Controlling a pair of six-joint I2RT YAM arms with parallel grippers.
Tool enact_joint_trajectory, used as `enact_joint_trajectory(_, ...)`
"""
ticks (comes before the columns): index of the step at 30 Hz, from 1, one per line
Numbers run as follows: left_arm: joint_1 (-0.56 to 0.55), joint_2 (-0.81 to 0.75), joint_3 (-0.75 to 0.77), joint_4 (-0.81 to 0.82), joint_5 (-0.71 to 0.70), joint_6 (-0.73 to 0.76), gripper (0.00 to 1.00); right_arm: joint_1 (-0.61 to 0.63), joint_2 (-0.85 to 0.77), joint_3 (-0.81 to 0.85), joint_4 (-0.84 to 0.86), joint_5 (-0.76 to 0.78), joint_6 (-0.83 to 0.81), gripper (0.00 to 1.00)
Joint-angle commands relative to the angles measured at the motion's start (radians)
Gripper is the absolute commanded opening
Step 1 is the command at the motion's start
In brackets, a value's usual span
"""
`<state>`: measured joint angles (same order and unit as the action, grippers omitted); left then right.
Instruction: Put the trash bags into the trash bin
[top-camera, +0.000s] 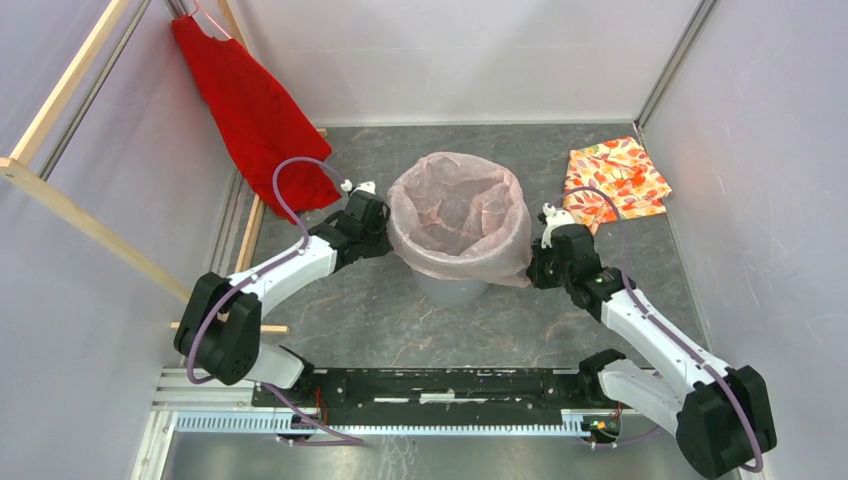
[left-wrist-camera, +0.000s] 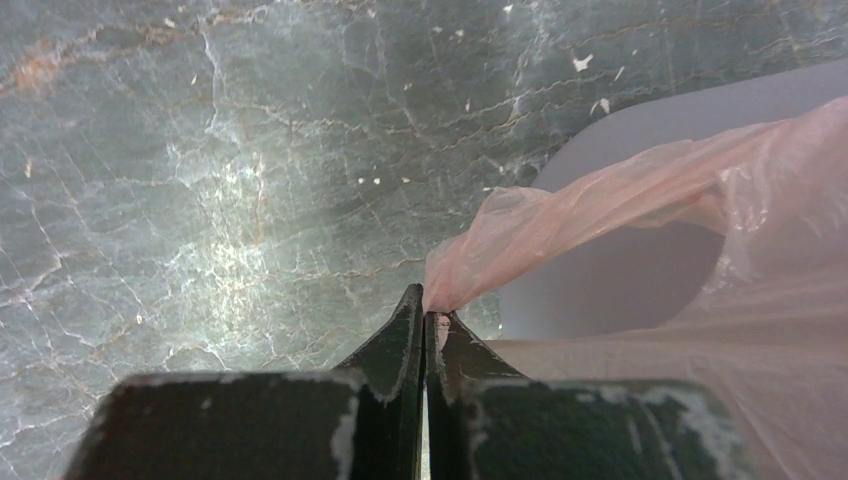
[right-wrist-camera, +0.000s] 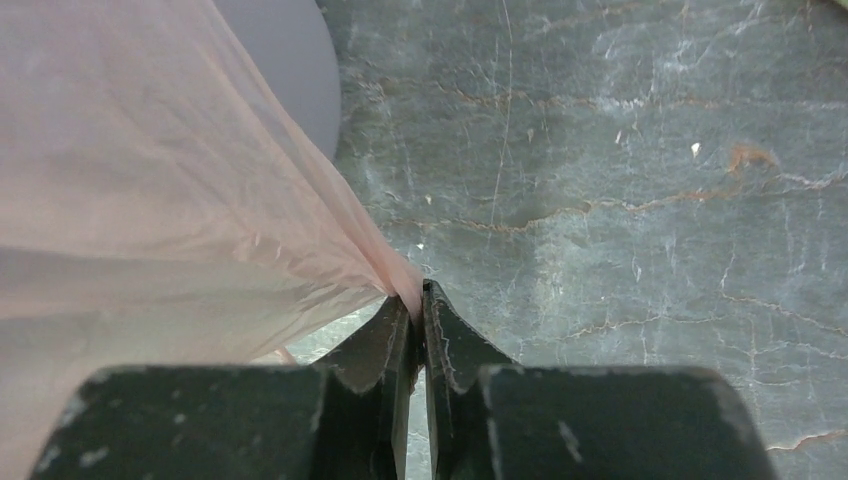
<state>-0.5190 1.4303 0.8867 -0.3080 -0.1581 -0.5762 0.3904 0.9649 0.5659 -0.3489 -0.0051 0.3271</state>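
Note:
The pale pink translucent trash bag (top-camera: 458, 215) lies open over the round grey trash bin (top-camera: 452, 288), its film draped down the bin's outside. My left gripper (top-camera: 378, 232) is at the bin's left side, shut on the bag's edge (left-wrist-camera: 470, 275), which is stretched taut from the fingertips (left-wrist-camera: 412, 310). At the bin's right side my right gripper (top-camera: 534, 268) is shut on the opposite edge of the bag (right-wrist-camera: 330, 225), the film pinched between its fingertips (right-wrist-camera: 440, 305). The bin's grey wall (left-wrist-camera: 620, 280) shows through and under the film.
A red garment (top-camera: 255, 110) hangs at the back left by a wooden frame (top-camera: 60, 195). An orange floral folded cloth (top-camera: 615, 175) lies at the back right. White walls enclose the dark stone floor (top-camera: 400, 320).

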Motion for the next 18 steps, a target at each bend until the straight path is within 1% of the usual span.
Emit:
enact_joint_trajectory(1, 0.0, -0.019, -0.039, 0.009, -0.031, -0.072, 0.02, -0.003, 0.035, -0.036, 0.06, 0.037, 0.005, 0.12)
enact_joint_trajectory(5, 0.001, -0.002, -0.064, 0.028, -0.034, -0.087, 0.02, -0.002, 0.077, -0.046, 0.083, 0.057, 0.002, 0.11)
enact_joint_trajectory(10, 0.0, 0.02, -0.082, 0.044, -0.046, -0.092, 0.02, 0.011, 0.125, -0.054, 0.086, 0.132, -0.014, 0.1)
enact_joint_trajectory(18, 0.0, 0.045, -0.109, 0.071, -0.047, -0.103, 0.02, 0.094, 0.191, -0.1, 0.13, 0.222, 0.01, 0.09)
